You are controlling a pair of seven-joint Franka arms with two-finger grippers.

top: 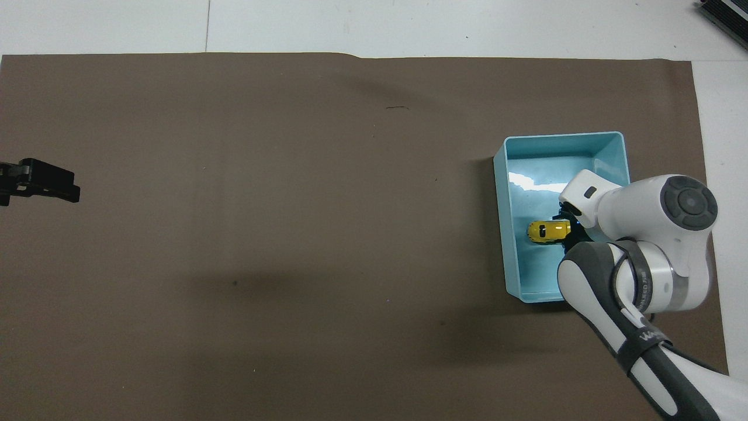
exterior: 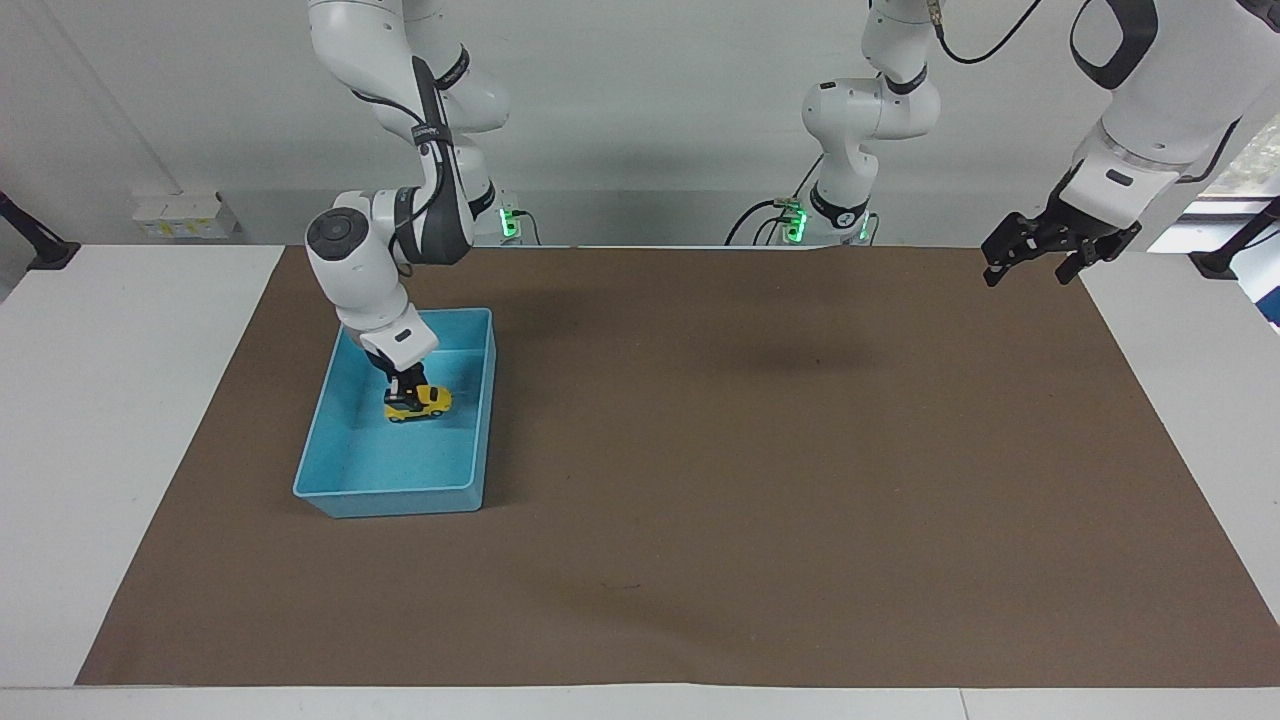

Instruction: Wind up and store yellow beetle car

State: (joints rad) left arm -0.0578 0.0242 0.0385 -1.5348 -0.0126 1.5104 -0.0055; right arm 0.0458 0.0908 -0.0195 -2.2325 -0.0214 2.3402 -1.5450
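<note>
Yellow beetle car (exterior: pixel 420 402) is inside the blue bin (exterior: pixel 345 489), just let go by the opening right gripper (exterior: pixel 405 385) jaws; the left gripper (exterior: pixel 1040 252) is held waiting over the brown mat (exterior: pixel 750 480), jaws apart

From my remote station I see a white surface (exterior: pixel 120 420) covered by a broad matte brown paper mat (exterior: pixel 760 480) with a pale grey wall (exterior: pixel 640 110) rising at its edge and a bright window (exterior: pixel 1245 160) at one corner.
</note>
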